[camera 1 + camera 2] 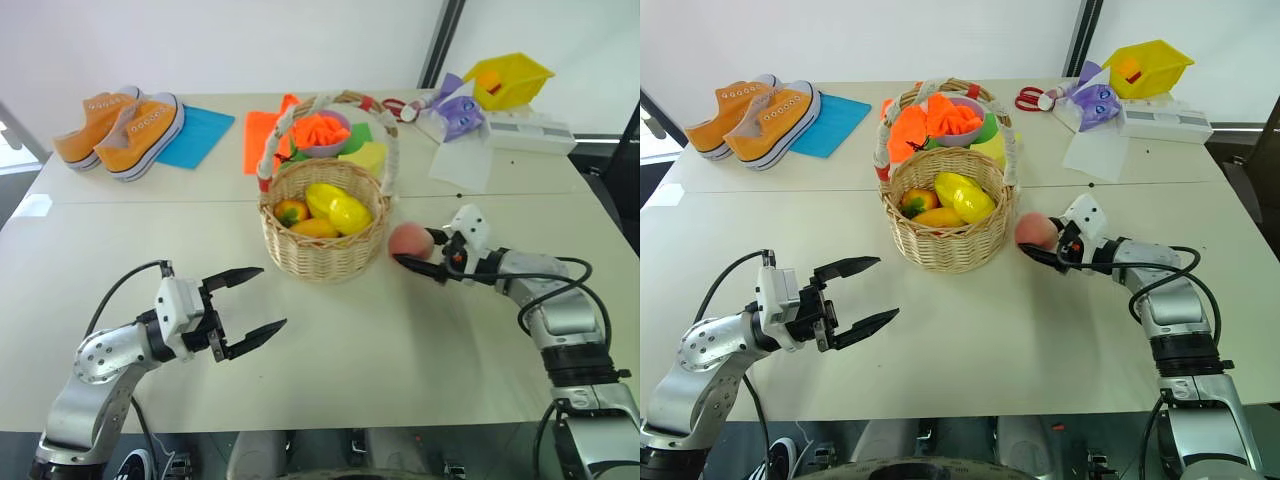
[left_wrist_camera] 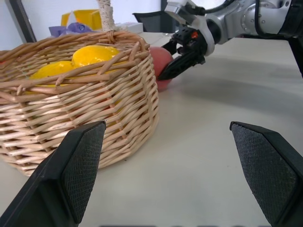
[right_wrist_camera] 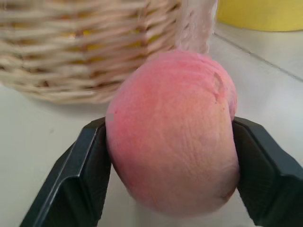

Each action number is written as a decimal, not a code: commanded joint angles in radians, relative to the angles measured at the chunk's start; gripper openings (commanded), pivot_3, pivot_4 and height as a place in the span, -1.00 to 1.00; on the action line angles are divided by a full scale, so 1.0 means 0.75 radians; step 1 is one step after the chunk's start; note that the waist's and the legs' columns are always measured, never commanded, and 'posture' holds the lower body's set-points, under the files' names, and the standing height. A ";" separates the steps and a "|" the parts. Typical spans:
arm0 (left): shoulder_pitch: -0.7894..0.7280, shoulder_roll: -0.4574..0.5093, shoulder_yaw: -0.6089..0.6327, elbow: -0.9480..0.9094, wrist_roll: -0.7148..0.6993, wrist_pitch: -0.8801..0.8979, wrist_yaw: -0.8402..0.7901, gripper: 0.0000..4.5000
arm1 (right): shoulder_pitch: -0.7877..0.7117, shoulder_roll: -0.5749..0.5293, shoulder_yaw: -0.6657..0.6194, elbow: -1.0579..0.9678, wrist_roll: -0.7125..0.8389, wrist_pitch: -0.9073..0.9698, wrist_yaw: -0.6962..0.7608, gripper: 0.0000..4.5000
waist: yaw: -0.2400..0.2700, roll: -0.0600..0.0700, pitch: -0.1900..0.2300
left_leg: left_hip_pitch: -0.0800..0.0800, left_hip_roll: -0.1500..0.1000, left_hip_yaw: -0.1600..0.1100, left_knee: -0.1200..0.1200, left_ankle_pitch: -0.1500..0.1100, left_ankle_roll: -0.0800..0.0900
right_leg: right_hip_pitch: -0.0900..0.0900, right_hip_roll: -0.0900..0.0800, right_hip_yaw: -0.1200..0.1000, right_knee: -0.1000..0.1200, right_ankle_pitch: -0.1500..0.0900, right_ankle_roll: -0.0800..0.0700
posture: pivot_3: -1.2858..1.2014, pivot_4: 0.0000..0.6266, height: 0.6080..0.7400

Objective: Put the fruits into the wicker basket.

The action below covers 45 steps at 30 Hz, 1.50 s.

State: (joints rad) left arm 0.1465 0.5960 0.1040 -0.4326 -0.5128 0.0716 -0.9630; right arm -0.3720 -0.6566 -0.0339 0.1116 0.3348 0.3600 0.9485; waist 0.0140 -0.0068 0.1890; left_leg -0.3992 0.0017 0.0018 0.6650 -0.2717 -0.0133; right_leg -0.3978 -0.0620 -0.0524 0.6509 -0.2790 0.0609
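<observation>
The wicker basket (image 1: 325,255) stands mid-table with its white, red-banded handle arching over it. Inside lie the orange-yellow mango (image 1: 313,228) and the glossy yellow lemon-like fruit (image 1: 345,212), beside a small orange-red piece (image 1: 291,211). The pink peach (image 1: 408,238) is held above the table just right of the basket's wall. My right gripper (image 1: 412,247) is shut on the peach, and its black fingers (image 3: 80,175) press both sides of the fruit (image 3: 173,137). To the front left of the basket, my left gripper (image 1: 273,296) is open and holds nothing, pointing toward the basket (image 2: 80,104).
Behind the basket are a purple bowl (image 1: 322,135) with orange contents, a pale yellow wedge (image 1: 368,155) and orange and blue cloths (image 1: 200,135). Orange sneakers (image 1: 120,125) sit far left. A yellow bin (image 1: 510,78), papers (image 1: 465,160) and red scissors (image 1: 395,105) lie far right.
</observation>
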 commanded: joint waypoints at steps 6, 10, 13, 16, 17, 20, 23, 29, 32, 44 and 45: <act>-0.007 -0.046 0.093 0.027 -0.017 -0.042 0.074 1.00 | 0.087 -0.198 -0.257 -0.578 0.545 0.313 0.238 0.32 | -0.009 0.001 0.000 | 0.001 0.001 0.000 0.000 0.000 0.000 | 0.001 -0.001 0.000 -0.001 0.000 0.000 | 0.03 -0.52 1.00; -0.054 -0.061 0.125 0.087 0.010 -0.077 0.114 1.00 | -0.153 0.009 -0.078 -0.635 0.471 0.348 -0.028 0.32 | -0.035 0.001 0.000 | 0.009 0.005 0.000 0.000 0.000 0.000 | 0.006 0.003 0.000 0.000 0.000 -0.002 | 0.03 -0.52 1.00; -0.093 -0.082 0.131 0.114 0.052 -0.110 0.160 1.00 | -0.301 0.162 0.126 -0.580 0.198 0.183 -0.174 0.32 | -0.034 0.000 0.000 | 0.009 0.006 0.000 -0.001 0.000 0.000 | 0.005 0.004 0.000 0.001 0.001 -0.003 | 0.03 -0.52 1.00; -0.107 -0.101 0.127 0.119 0.069 -0.105 0.207 1.00 | -0.383 0.265 0.198 -0.460 0.077 0.111 -0.265 0.32 | -0.026 0.000 0.000 | 0.004 0.005 0.000 -0.001 0.000 0.000 | 0.002 0.004 0.000 0.001 0.001 -0.002 | 0.03 -0.52 1.00; -0.105 -0.106 0.119 0.112 0.076 -0.107 0.214 1.00 | -0.394 0.281 0.231 -0.419 0.022 0.071 -0.280 0.32 | -0.024 -0.001 -0.001 | 0.002 0.004 0.000 -0.001 0.000 -0.001 | 0.000 0.002 0.000 0.000 0.001 -0.002 | 0.03 -0.52 1.00; -0.089 -0.119 0.103 0.071 0.068 -0.099 0.226 1.00 | -0.401 0.337 0.237 -0.343 0.027 0.085 -0.284 0.32 | -0.017 -0.002 -0.002 | -0.008 0.001 0.000 0.001 0.000 -0.001 | -0.008 0.000 0.000 0.000 0.002 -0.001 | 0.03 -0.52 1.00; -0.066 -0.127 0.099 0.049 0.060 -0.095 0.233 1.00 | -0.402 0.329 0.230 -0.303 0.009 0.071 -0.261 0.98 | -0.011 -0.002 -0.001 | -0.011 0.000 0.000 0.001 0.000 -0.001 | -0.012 -0.002 0.000 0.000 0.002 0.000 | 0.03 -0.52 1.00; -0.047 -0.125 0.100 0.036 0.047 -0.089 0.225 1.00 | -0.334 0.264 0.096 -0.451 0.218 0.138 -0.113 0.98 | -0.011 -0.002 -0.001 | -0.011 0.000 0.000 0.001 0.000 -0.001 | -0.012 -0.001 0.000 0.000 0.002 0.000 | 0.03 -0.52 1.00; -0.047 -0.116 0.113 0.041 0.039 -0.090 0.217 1.00 | -0.255 0.186 -0.065 -0.509 0.368 0.211 -0.074 0.98 | -0.004 -0.002 -0.001 | -0.011 0.000 0.000 0.001 0.000 -0.001 | -0.011 -0.001 0.000 0.000 0.002 0.000 | 0.03 -0.52 1.00; -0.122 -0.124 0.072 0.071 0.021 -0.073 0.193 1.00 | -0.202 0.243 -0.117 -0.265 0.109 0.013 -0.396 0.98 | -0.037 -0.002 -0.001 | -0.006 0.002 0.000 0.001 0.001 -0.001 | -0.009 0.002 0.000 0.005 0.002 0.000 | 0.03 -0.52 1.00; -0.128 -0.124 0.069 0.074 0.021 -0.073 0.190 1.00 | -0.225 0.278 -0.117 -0.239 0.103 -0.001 -0.423 0.98 | -0.038 -0.002 -0.001 | -0.006 0.002 0.001 0.001 0.001 -0.001 | -0.010 0.002 0.001 0.006 0.002 0.000 | 0.03 -0.52 1.00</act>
State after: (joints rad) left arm 0.0562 0.5011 0.1610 -0.3657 -0.4844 0.0194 -0.8115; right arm -0.4961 -0.4685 -0.1152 -0.0709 0.4258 0.3979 0.6739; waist -0.0149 -0.0079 0.1880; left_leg -0.4036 0.0032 0.0024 0.6658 -0.2708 -0.0143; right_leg -0.4051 -0.0602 -0.0519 0.6554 -0.2772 0.0606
